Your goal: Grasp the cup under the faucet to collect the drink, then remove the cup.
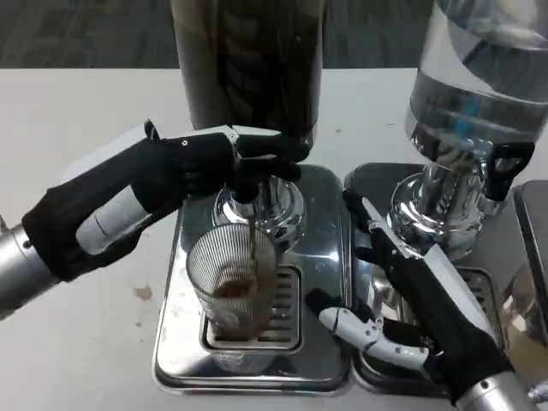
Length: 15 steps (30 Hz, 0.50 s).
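White table point(68, 111) meeting dark carpet point(86, 34) behind, left hand point(214, 163) pressing faucet point(253, 184), right hand point(402, 291) hovering, fingers apart, cup point(231, 282) filling on steel tray point(325, 223).

a ribbed clear cup point(233, 278) stands on a glossy, mirror-bright metal drip tray point(321, 257) over a matt white table point(77, 120).

Ribbed clear cup point(233, 282) upright under faucet point(247, 190), partly filled
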Motion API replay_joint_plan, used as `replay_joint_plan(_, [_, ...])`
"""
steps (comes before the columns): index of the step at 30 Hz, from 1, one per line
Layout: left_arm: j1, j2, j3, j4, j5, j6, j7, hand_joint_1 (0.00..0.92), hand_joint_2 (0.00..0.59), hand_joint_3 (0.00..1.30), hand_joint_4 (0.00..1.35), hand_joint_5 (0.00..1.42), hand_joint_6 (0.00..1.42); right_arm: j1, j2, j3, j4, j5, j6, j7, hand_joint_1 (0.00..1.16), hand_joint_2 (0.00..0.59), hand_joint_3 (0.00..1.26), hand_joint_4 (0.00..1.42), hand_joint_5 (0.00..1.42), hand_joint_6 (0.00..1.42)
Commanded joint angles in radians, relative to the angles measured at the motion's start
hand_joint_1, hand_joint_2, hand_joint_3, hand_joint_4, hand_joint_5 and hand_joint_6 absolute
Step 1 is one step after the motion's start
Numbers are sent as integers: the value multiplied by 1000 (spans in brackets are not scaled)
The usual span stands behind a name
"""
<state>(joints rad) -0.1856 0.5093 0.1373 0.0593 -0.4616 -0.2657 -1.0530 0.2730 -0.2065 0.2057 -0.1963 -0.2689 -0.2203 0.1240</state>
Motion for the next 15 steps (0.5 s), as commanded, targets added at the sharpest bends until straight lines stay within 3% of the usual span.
replay_joint_plan(1, [23,10,-24,-22,11,-13,-30,0,68,291,178,225,134,-17,5,15,43,13,-45,2,610,226,0,0,0,72])
replay_joint_plan(15, [21,11,-28,-20,15,-15,-28,0,69,291,178,228,138,-67,34,37,148,8,-106,-12,602,218,0,0,0,49])
